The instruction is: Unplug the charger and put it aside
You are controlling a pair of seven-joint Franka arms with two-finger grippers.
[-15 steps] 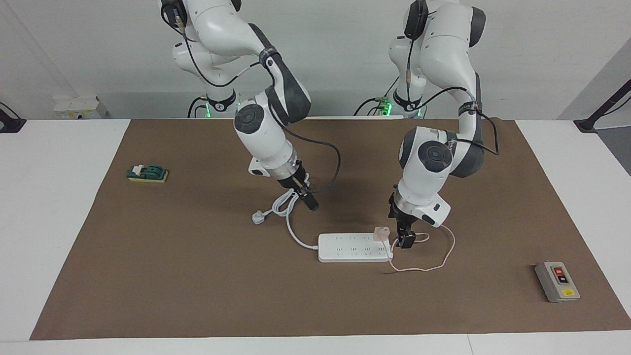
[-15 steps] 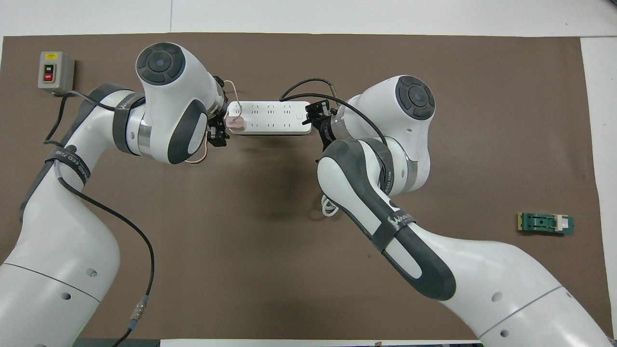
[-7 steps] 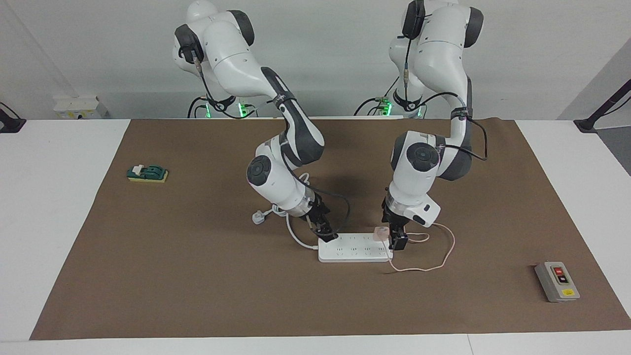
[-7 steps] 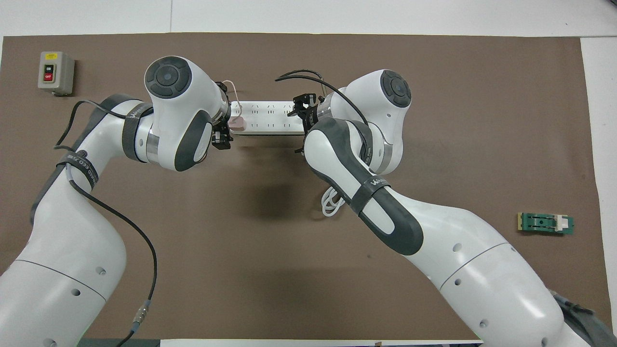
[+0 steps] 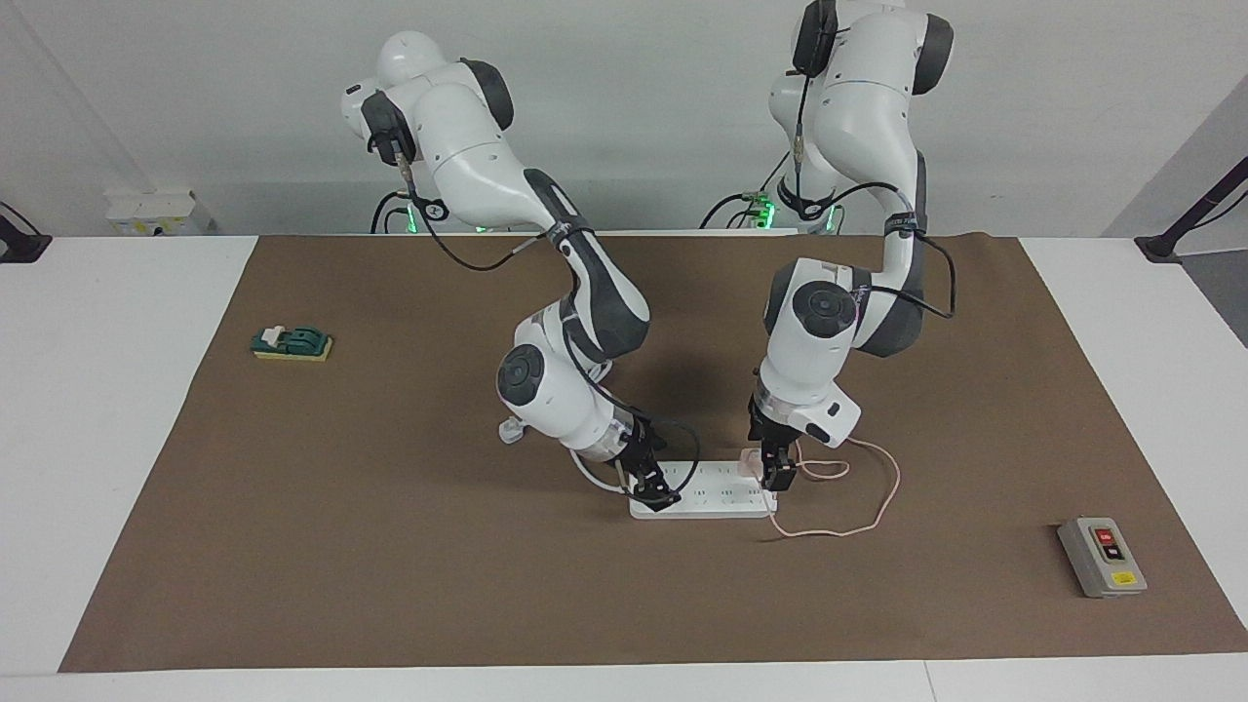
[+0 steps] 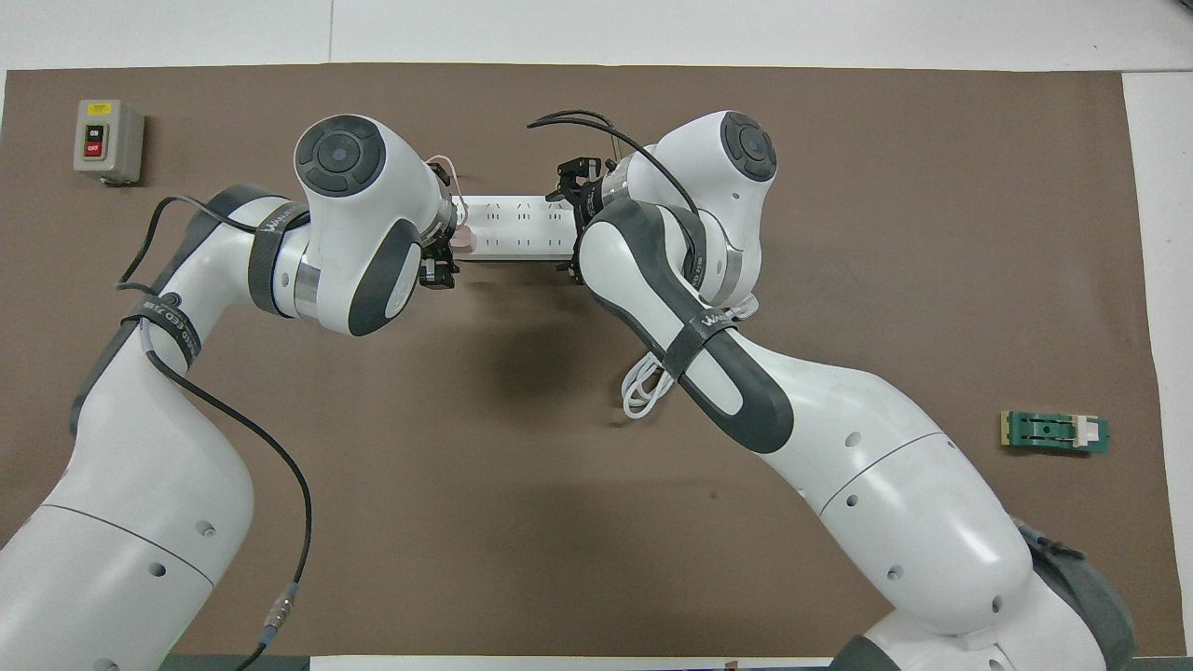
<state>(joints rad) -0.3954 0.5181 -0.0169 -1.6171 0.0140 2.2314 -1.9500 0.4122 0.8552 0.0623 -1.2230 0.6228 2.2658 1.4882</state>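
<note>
two grippers meet the power strip (image 5: pixel 702 502) in the facing view: the left gripper (image 5: pixel 775 475) at the charger (image 5: pixel 749 461) plugged into its end, grip unclear, and the right gripper (image 5: pixel 655 492) around its other end, grip unclear. overhead, the charger (image 6: pixel 463 244) shows pink beside the left wrist.

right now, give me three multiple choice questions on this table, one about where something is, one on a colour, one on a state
1. Where is the grey switch box?
A. on the power strip
B. toward the left arm's end of the table
C. beside the green block

2. What colour is the charger cable?
A. pale pink
B. black
C. green

3. What state is the charger in?
A. lying loose on the mat
B. lifted in the air
C. plugged into the power strip

Answers:
1. B, it sits alone on the brown mat at that end, apart from the strip and the green block.
2. A, the thin loop beside the strip is pink.
3. C, the cube sits on the strip's end socket, with the left gripper at it and the right gripper around the strip's other end.
</note>
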